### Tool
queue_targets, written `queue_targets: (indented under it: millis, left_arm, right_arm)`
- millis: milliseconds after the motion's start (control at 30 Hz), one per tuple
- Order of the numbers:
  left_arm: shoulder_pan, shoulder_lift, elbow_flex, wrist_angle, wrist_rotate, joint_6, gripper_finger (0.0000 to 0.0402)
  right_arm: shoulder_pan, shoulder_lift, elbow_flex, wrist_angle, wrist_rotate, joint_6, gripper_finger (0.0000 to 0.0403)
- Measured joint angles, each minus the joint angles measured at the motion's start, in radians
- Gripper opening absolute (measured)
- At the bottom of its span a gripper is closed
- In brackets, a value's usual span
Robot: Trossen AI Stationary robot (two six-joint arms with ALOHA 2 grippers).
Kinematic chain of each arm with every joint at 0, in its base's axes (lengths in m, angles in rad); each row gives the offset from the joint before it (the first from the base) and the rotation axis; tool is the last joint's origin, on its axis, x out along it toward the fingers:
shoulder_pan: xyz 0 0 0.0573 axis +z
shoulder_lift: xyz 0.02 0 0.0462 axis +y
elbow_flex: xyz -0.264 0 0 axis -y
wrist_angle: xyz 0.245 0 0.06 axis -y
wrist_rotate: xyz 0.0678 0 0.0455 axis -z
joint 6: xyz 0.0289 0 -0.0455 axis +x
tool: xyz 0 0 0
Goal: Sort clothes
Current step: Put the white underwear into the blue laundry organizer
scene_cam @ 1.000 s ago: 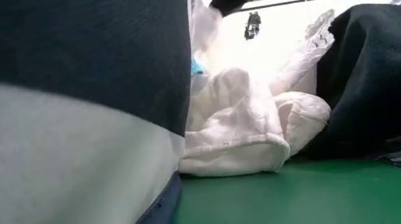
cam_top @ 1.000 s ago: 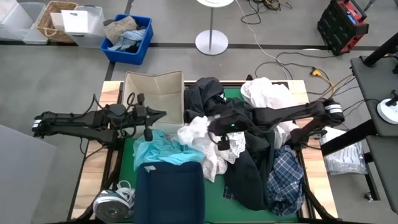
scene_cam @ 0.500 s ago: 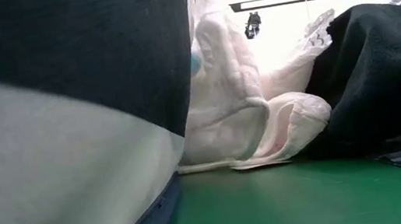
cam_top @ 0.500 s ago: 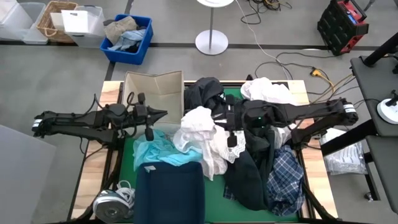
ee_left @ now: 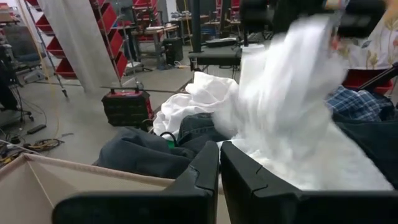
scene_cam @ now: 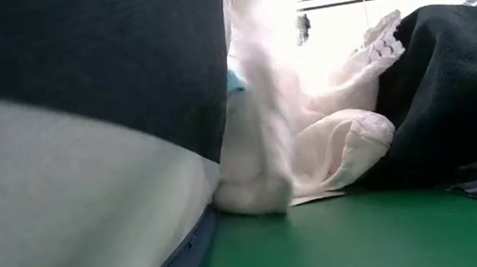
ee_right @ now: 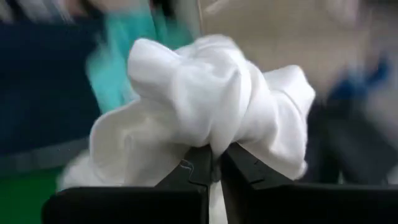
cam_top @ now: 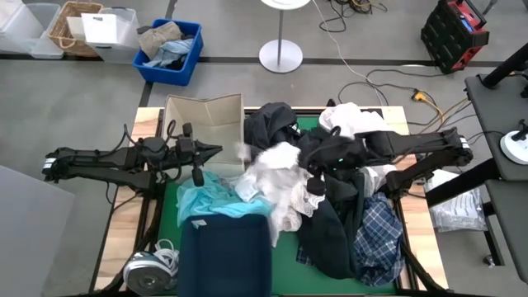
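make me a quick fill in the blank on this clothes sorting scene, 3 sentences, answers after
1. The right gripper is shut on a ____ garment.
2. The left gripper, its jaws shut and holding nothing, waits beside the open ____ box.
3. The plaid shirt lies on the table's ____ side in the high view.

Missing words: white; beige; right

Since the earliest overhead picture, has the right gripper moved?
Yes. The right gripper, shut on a white garment, has moved away from the beige bin.
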Motion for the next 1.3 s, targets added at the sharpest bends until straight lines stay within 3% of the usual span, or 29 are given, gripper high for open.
queue_targets:
  millis: [100,367,500,767,933,1100,1300]
  left_arm:
    - [0.000,0.000,0.000,0.001,0.000,0.000,0.0000]
    - [0.000,0.000,0.000,0.008,0.000,0.000,0.0000]
    - [0.000,0.000,0.000,0.008,0.000,0.000,0.0000]
    - [0.000,0.000,0.000,0.007,0.000,0.000,0.0000]
    - [0.000,0.008,0.000,0.007,0.000,0.003,0.0000]
    - [0.000,0.017,0.000,0.009,0.000,0.011,0.0000]
    - [0.000,0.022,0.000,0.012,0.000,0.021,0.0000]
  right_arm:
    - [0.000,0.028,-0.054,-0.102,0.003,0.101,0.0015]
    - [-0.001,0.117,-0.233,-0.052,0.020,0.126,0.0029]
    - [-0.001,0.122,-0.230,-0.063,0.020,0.109,0.0078]
    - [-0.001,0.071,-0.134,-0.197,0.059,0.131,0.0220]
    - [-0.002,0.048,-0.094,-0.179,0.089,0.127,0.0290]
    - [-0.002,0.075,-0.107,-0.023,0.088,0.039,0.0334]
    - [-0.004,0.168,-0.110,-0.015,0.086,0.014,0.0347]
